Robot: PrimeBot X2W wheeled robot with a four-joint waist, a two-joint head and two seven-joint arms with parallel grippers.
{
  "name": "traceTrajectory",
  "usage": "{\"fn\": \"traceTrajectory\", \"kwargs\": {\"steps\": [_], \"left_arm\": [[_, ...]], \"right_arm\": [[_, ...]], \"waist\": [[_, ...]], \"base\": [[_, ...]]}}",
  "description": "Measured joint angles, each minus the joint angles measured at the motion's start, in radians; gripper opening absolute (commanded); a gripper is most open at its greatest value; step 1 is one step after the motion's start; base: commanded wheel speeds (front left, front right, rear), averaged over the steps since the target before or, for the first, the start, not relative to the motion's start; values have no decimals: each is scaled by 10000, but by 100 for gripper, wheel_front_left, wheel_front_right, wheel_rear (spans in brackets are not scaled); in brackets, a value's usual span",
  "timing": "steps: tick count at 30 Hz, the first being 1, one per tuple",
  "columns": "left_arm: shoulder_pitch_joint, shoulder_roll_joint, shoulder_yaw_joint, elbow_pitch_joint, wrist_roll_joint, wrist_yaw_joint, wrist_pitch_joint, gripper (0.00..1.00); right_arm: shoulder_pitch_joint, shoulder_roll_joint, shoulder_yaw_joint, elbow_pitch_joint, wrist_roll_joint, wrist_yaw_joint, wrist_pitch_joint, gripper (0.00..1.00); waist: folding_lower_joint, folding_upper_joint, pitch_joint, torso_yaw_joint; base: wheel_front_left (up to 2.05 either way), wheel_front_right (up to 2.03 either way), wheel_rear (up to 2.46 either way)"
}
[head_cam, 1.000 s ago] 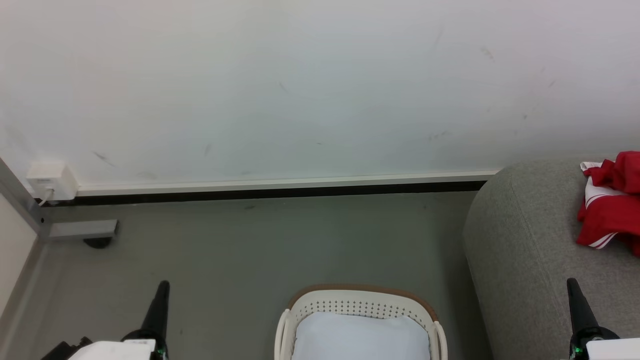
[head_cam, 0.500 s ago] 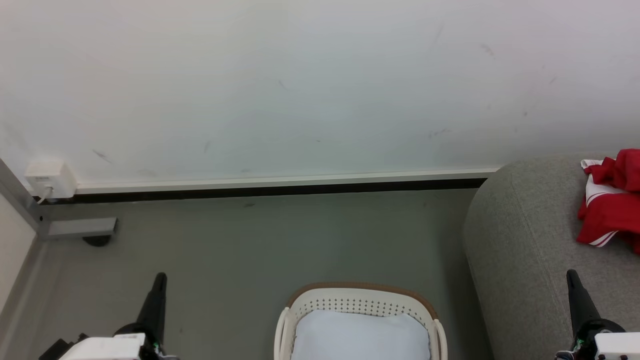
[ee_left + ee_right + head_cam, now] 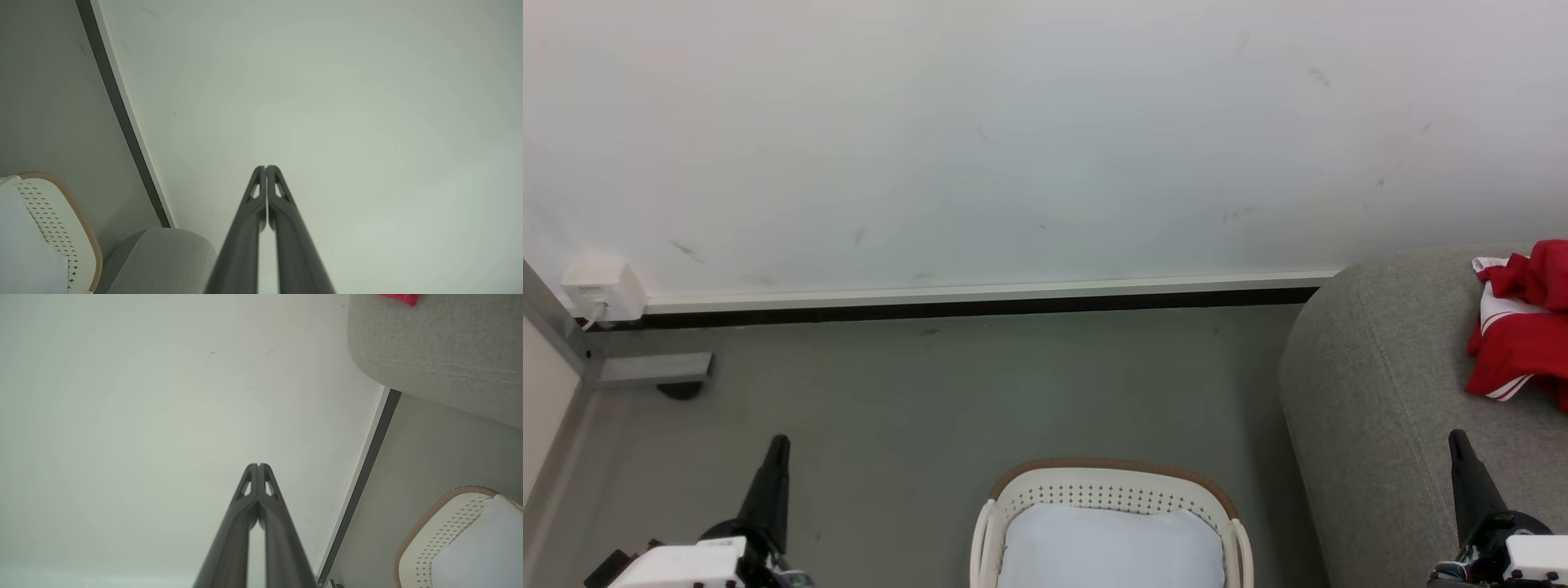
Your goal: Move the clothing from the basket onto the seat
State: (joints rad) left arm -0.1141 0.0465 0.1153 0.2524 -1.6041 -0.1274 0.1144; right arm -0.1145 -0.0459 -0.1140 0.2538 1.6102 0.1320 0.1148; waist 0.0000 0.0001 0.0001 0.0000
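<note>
We see the clothing (image 3: pixel 1521 343), soft red-and-white fabric, crumpled on the rounded grey woven seat (image 3: pixel 1372 408), ahead of our right fingers (image 3: pixel 1467 486), which are pressed together. Left fingers (image 3: pixel 770 486) are together too. Between them sits the oval perforated plastic basket (image 3: pixel 1111 490), holding a smooth cushion (image 3: pixel 1111 547). The heap's long axis: can't tell.
</note>
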Motion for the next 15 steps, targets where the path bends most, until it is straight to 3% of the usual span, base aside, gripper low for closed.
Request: {"fn": "traceTrajectory", "kwargs": {"steps": [15], "left_arm": [[-1, 0, 2, -2, 0, 0, 0, 0]], "right_arm": [[-1, -2, -2, -2, 6, 0, 0, 0]], "waist": [[0, 0, 0, 0]], "base": [[0, 0, 0]]}}
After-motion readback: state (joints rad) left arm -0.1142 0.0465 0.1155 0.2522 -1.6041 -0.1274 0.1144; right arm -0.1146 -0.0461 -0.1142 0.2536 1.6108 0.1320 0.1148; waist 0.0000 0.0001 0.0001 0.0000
